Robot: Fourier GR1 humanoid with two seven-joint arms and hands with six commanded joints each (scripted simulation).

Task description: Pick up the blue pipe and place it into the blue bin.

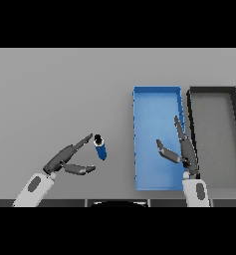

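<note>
Where the grey surface spreads across the head view, it is plain, flat and evenly lit, with no marks or seams on it, and it runs up to a straight far edge beyond which only darkness shows; nothing of a room can be made out behind it.

On the right part of the surface lies the blue bin, a long shallow rectangular tray with low walls, its long sides running away from the robot. Just beside it on the right, almost touching, sits a black bin of similar shape with a grey floor, cut off by the picture's right edge.

The blue pipe rests on the surface to the left of the blue bin, apart from it, a short cylinder with its pale open end turned upward.

The left hand lies low over the surface just left of the pipe, released, its fingers stretched toward the pipe's open end and its thumb pointing below it; whether a fingertip touches the pipe I cannot tell.

The right hand hangs over the blue bin's right wall, released too, fingers straight and pointing away, thumb spread to the left above the bin's floor.
</note>
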